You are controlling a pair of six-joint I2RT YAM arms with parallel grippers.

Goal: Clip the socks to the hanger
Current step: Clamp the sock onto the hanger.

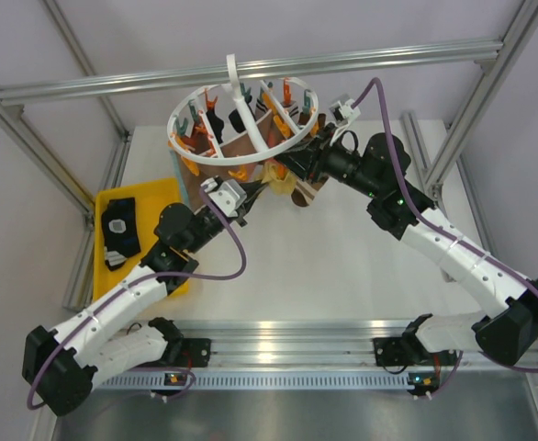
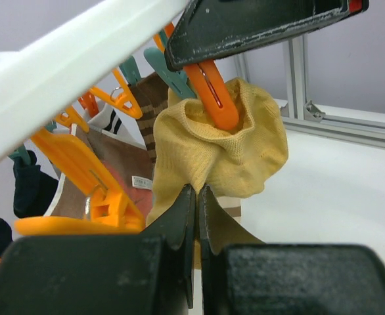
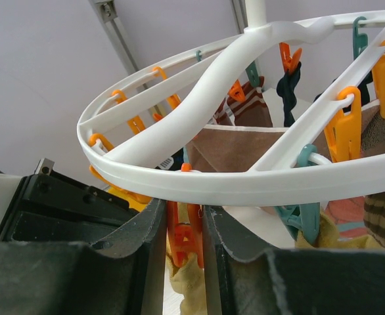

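No legible text, brand, number or sign is found in any of the three views. In the left wrist view a small white sewn-in tag [image 2: 142, 182] is noted on a brown sock [image 2: 117, 154]. Its print is too small to be read. Black marks are seen on a white patch of cloth [image 2: 111, 122] further back. They are partly covered, and no letters can be made out.

Yellow sock [image 2: 199, 151] beneath round white hanger [image 3: 245, 180]
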